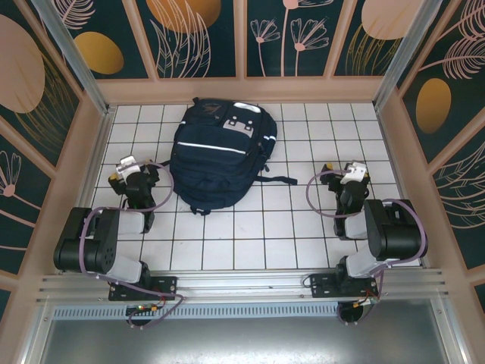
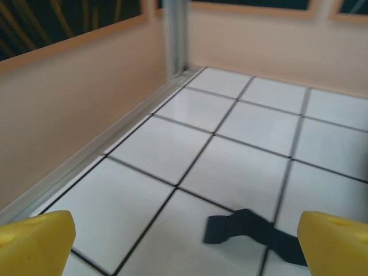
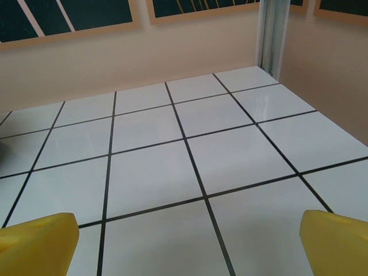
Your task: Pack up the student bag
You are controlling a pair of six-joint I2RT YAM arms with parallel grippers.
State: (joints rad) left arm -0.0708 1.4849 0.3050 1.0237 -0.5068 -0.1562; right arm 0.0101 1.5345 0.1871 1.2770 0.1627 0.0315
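Two arms folded low over table (image 1: 250, 239). left tool (image 1: 123, 170) and right tool (image 1: 350, 174) both spread wide, empty. student bag (image 1: 220, 152) lies between them, just beside left tool.

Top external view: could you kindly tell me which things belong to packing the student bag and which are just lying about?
Belongs to the job: student bag, left gripper and right gripper, both open.
Merely surroundings: white tiled table, patterned wall panels.
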